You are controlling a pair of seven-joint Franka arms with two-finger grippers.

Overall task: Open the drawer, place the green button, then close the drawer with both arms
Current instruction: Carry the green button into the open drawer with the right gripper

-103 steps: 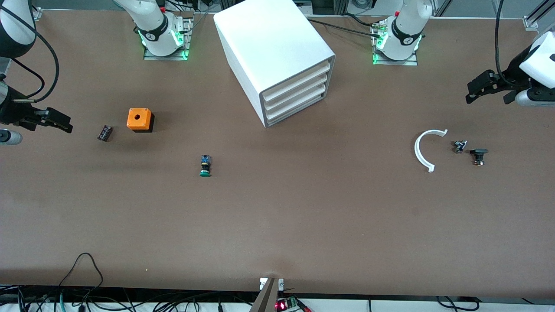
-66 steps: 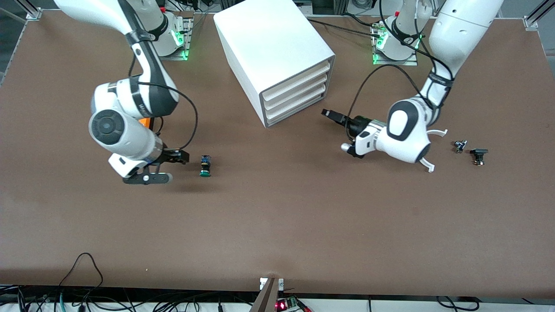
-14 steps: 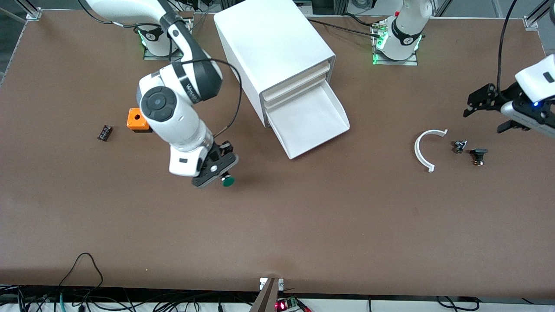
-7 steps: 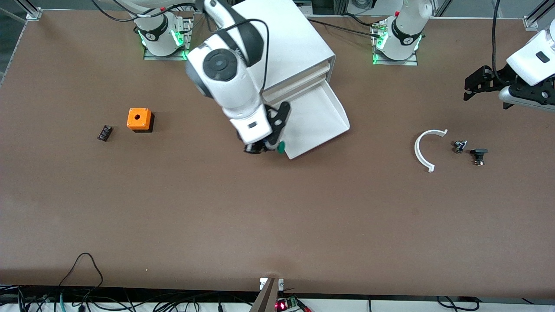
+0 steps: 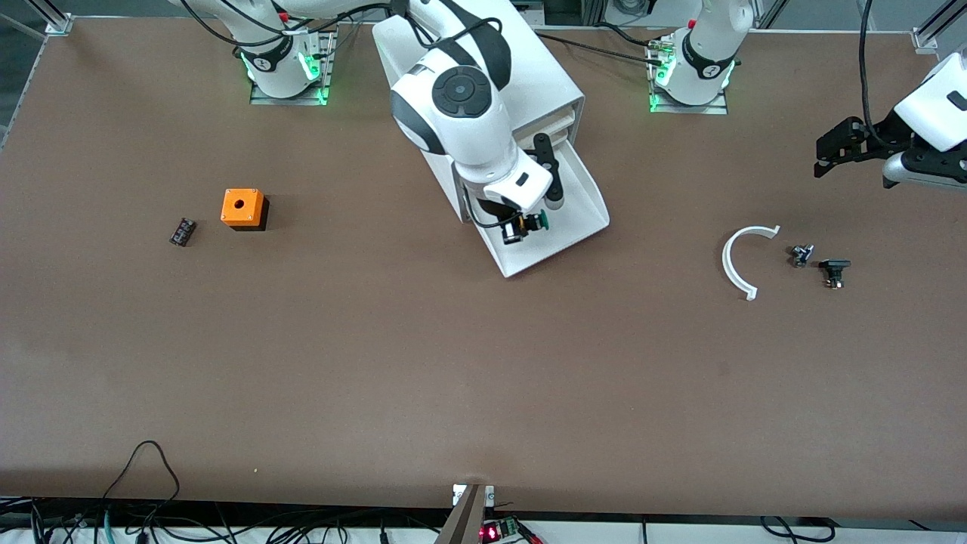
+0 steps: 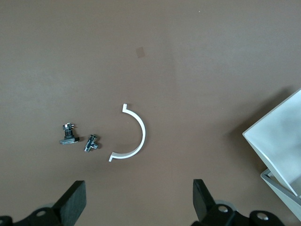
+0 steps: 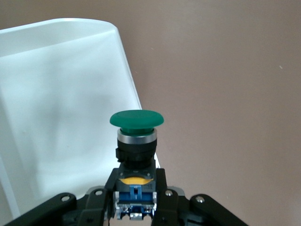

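The white cabinet (image 5: 483, 68) stands between the two arm bases, and its lowest drawer (image 5: 578, 211) is pulled out. My right gripper (image 5: 521, 227) hangs over that open drawer, shut on the button (image 5: 538, 221). In the right wrist view the fingers (image 7: 111, 187) clamp the button's black-and-blue body, and its green cap (image 7: 137, 118) points out past the drawer's (image 7: 51, 117) rim. My left gripper (image 5: 827, 155) waits open over the left arm's end of the table, its fingers (image 6: 73, 205) wide apart with nothing between them.
An orange box with a hole (image 5: 243, 208) and a small black part (image 5: 182, 231) lie toward the right arm's end. A white C-shaped piece (image 5: 744, 261) and two small black parts (image 5: 801, 255) (image 5: 834, 270) lie toward the left arm's end, below the left gripper.
My right arm has carried the button from the table well away from the cabinet to over the open drawer. The left gripper has barely shifted.
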